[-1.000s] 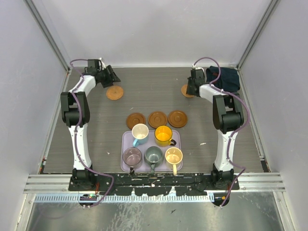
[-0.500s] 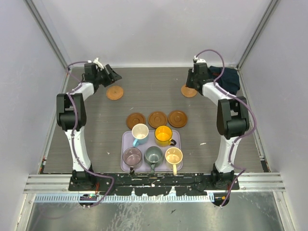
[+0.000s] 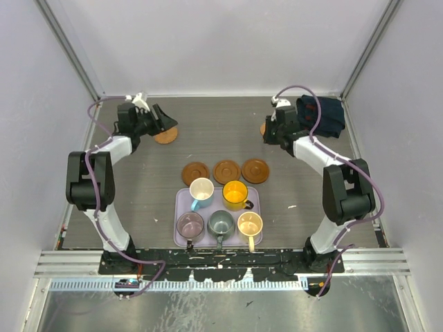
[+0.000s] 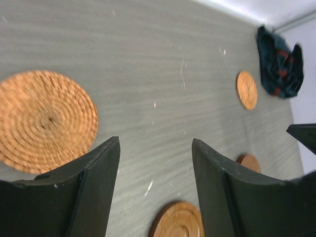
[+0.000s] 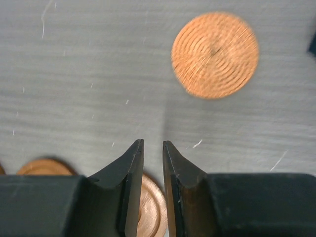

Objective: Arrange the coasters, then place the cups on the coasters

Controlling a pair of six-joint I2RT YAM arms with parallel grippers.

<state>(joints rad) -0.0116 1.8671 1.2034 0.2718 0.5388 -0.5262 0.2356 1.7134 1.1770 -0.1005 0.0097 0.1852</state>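
Three coasters (image 3: 195, 172) (image 3: 226, 171) (image 3: 255, 170) lie in a row behind the lavender tray (image 3: 179, 207). On the tray stand the cups: light blue (image 3: 201, 189), orange-yellow (image 3: 235, 194), mauve (image 3: 190, 225), grey-green (image 3: 221, 223), cream-yellow (image 3: 250, 224). A fourth coaster (image 3: 167, 136) (image 4: 44, 121) lies at the back left. My left gripper (image 3: 165, 123) (image 4: 155, 139) hovers open and empty above it. The back-right coaster (image 3: 264, 128) (image 5: 215, 54) lies ahead of my right gripper (image 3: 270, 133) (image 5: 152, 141), whose jaws stand narrowly apart with nothing between them.
A dark blue cloth (image 3: 325, 114) (image 4: 279, 61) lies bunched in the back right corner. Grey walls close the table (image 3: 138, 187) at the back and both sides. The arms' bases stand at the near edge, either side of the tray.
Both arms have swung their elbows outward. The left gripper has risen above the back-left coaster, and the right one has shifted slightly nearer. No coaster or cup has moved.
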